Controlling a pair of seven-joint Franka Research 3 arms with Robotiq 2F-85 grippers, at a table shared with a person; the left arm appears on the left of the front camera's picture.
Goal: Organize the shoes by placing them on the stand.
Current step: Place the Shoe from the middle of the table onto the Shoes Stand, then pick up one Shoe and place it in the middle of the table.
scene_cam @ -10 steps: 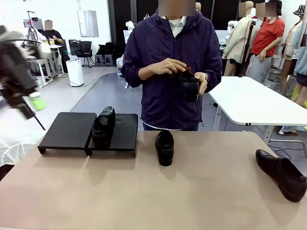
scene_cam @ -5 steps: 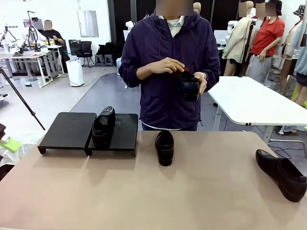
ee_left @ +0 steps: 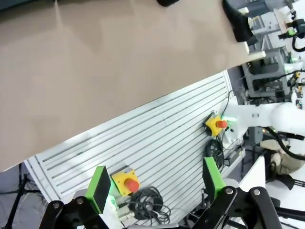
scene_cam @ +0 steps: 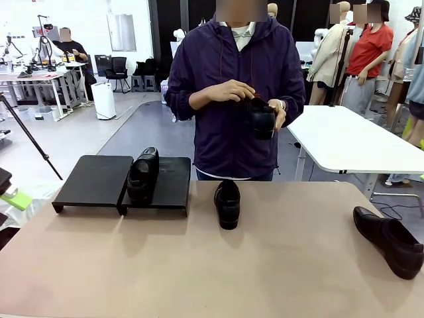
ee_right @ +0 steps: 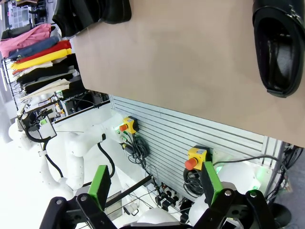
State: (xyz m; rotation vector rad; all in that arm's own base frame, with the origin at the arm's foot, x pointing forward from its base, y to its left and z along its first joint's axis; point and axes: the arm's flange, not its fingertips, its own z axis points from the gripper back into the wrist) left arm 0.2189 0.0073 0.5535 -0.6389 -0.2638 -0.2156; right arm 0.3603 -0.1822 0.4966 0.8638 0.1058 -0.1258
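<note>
One tan table (scene_cam: 199,278) spreads ahead of the left gripper (ee_left: 156,185) and the right gripper (ee_right: 155,183). The stand (scene_cam: 93,179) sits far ahead of the left gripper, with the first shoe (scene_cam: 142,175) on its right-hand panel by the seam. The second shoe (scene_cam: 227,204) stands just beside the stand; the third shoe (ee_right: 279,47) lies ahead of the right gripper, to the right in its wrist view; the fourth shoe (scene_cam: 262,119) is up in the person's hands (scene_cam: 228,91). Both sets of jaws are spread wide, holding nothing.

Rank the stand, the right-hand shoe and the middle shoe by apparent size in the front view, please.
Stand
Right-hand shoe
Middle shoe
The shoes' order is unsure: the right-hand one lies nearer the camera.
</note>
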